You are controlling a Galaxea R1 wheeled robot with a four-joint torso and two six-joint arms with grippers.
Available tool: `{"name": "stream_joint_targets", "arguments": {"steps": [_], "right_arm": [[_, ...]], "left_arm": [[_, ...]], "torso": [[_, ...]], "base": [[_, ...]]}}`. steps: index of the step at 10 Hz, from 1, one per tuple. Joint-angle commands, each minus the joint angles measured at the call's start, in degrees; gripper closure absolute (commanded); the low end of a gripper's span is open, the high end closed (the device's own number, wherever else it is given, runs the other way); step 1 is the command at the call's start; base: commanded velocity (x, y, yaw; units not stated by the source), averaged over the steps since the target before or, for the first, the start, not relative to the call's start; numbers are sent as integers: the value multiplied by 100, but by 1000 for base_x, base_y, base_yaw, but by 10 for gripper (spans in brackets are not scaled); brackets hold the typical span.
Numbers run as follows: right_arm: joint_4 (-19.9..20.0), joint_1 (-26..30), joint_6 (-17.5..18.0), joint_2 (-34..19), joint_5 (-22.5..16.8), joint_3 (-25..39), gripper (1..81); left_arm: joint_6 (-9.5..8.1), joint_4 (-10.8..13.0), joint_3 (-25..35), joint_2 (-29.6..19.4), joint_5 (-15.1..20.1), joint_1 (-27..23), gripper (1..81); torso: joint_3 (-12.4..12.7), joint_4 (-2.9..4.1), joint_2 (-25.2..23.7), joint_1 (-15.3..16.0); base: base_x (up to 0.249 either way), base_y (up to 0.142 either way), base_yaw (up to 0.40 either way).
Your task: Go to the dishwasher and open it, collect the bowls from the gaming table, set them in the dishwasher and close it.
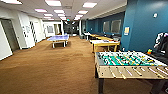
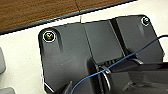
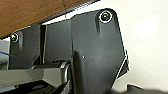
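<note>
Foosball table (image 1: pixel 127 63) stands on brown carpet (image 1: pixel 50 67) by teal wall (image 1: pixel 145 25). Beyond it, yellow-rimmed gaming table (image 1: pixel 104 43); bowls on it too small to make out. Blue ping-pong table (image 1: pixel 58 38) well apart, farther down hall. Grippers' opening: cannot tell.

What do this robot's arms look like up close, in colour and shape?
Near each wrist sits a wide dark grey plate with rounded corners and round, ringed fittings. A thin blue cable loops across the left one. The right one's plate is the same, with a paler grey bar beside it.
</note>
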Motion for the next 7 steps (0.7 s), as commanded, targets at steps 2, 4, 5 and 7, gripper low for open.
{"name": "stream_joint_targets", "arguments": {"steps": [2,4,5,7], "right_arm": [[-22,410,-24,-12,-290,8,10],[-22,418,-15,-12,-290,8,10],[-22,418,-24,-12,-290,8,10],[-22,418,-15,-12,-290,8,10]], "left_arm": [[34,-8,-9,-9,267,-411,10],[34,-8,-9,-9,267,-411,10],[34,1,-9,0,267,-411,10],[34,-7,-9,-9,258,-411,10]], "torso": [[-5,0,5,7],[-5,0,5,7],[-5,0,6,9],[-5,0,6,9]], "base": [[97,0,0],[111,0,0],[117,0,0],[121,0,0]]}}
